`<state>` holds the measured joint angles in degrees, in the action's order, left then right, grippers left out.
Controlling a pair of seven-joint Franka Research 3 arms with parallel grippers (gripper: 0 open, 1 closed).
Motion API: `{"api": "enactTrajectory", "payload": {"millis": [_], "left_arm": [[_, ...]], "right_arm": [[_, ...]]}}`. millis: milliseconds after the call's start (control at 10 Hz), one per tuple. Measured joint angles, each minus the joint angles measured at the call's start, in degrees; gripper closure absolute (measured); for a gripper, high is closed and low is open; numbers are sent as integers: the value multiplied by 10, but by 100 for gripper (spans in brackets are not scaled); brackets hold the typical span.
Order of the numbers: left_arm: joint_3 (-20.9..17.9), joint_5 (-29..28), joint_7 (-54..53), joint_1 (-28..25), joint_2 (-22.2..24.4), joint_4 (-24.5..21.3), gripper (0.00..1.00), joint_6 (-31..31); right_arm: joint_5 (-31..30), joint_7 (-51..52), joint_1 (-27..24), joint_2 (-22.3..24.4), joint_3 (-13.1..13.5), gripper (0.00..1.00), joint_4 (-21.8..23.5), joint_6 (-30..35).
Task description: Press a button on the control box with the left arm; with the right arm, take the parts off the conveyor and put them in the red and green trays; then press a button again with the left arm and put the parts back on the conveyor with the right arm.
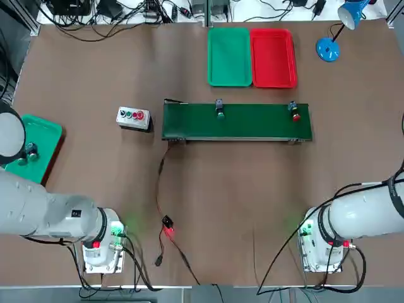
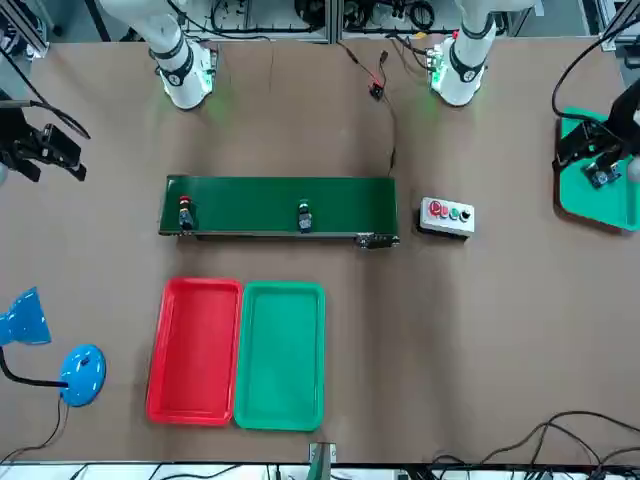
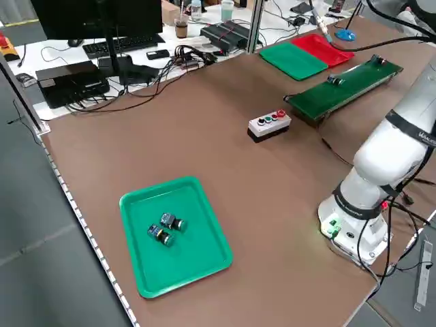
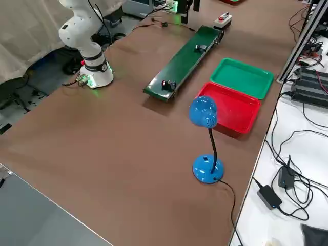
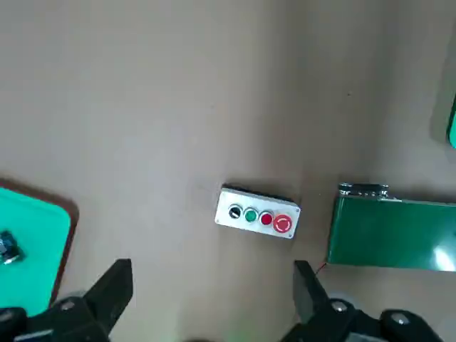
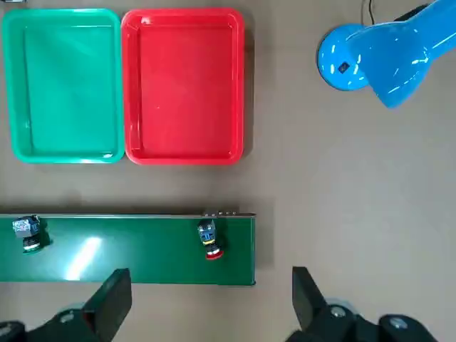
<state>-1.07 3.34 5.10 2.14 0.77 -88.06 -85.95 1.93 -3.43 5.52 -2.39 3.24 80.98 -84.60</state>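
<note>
So nothing has kicked off yet as far as I can judge: both trays by the conveyor are bare and both parts sit on the belt. That makes the button press the first move, and the whole thing hinges on where the control box [image 1: 133, 117] lies from the left gripper [image 5: 214, 303].

In the left wrist view the box sits right out ahead of that gripper, right of centre in the gap between the fingers, well apart from them with bare table [image 1: 88, 76] in between. Its long axis runs crosswise to the fingers, with a dark button, a green one and two red ones lined up along it. Just past its red end is the near end of the conveyor [image 1: 237, 121].

The left gripper hangs wide open and holds nothing. The right gripper [image 6: 210, 303] is the same, spread wide and empty, looking down on the other end of the belt with the red-capped part [image 6: 209, 239] near it and the green-capped part [image 6: 27, 231] farther along. The green tray [image 1: 230, 57] and red tray [image 1: 273, 58] lie side by side beyond the belt.

The left arm is clearly the nearer one to the box.
</note>
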Motion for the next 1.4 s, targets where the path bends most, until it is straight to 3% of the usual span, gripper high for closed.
{"api": "enactTrajectory", "payload": {"millis": [200, 500, 700, 1100, 1400], "left_arm": [[5, 1, 0, 1, 3, -37, 18, -11], [32, 2, 18, 1, 30, -150, 67, -82], [56, 2, 19, 2, 45, -250, 98, -182], [111, 2, 18, 3, 78, -462, 99, -382], [123, 2, 18, 3, 70, -560, 99, -506]], "right_arm": [[0, 0, 0, 0, 0, 1, 0, 0], [0, 0, 0, 0, 0, 1, 0, 0], [0, 0, 0, 0, 0, 1, 0, 0], [0, 0, 0, 0, 0, 1, 0, 0], [0, 0, 0, 0, 0, 1, 0, 0]]}}
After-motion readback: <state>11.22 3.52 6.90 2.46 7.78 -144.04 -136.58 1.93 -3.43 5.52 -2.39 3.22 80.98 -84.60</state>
